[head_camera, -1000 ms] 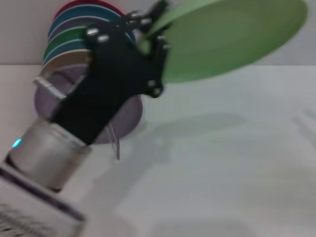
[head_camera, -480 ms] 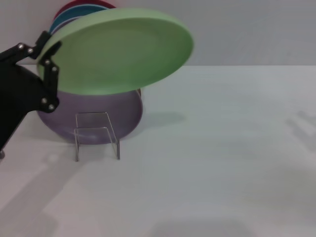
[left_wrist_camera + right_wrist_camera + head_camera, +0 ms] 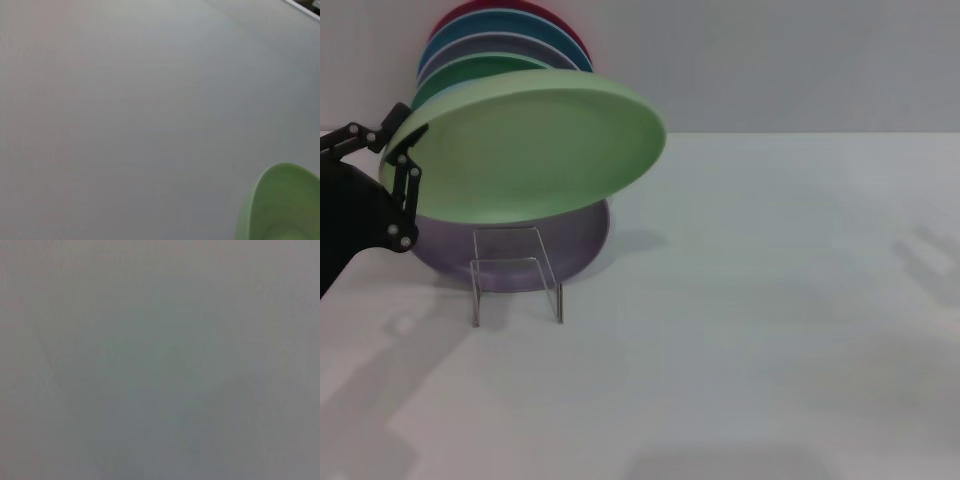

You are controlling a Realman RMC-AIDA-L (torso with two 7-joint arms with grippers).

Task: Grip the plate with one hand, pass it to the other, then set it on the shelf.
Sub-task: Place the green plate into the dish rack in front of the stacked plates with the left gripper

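Head view shows the left gripper (image 3: 402, 150) pinching the rim of the plate (image 3: 525, 150), held tilted in the air above the wire shelf (image 3: 516, 272) near the bench's (image 3: 770, 300) far left corner. Behind it stands a stack of coloured plates (image 3: 500, 45). Right gripper is out of sight.

Only a plain, featureless grey surface (image 3: 160, 360) fills the right wrist view.
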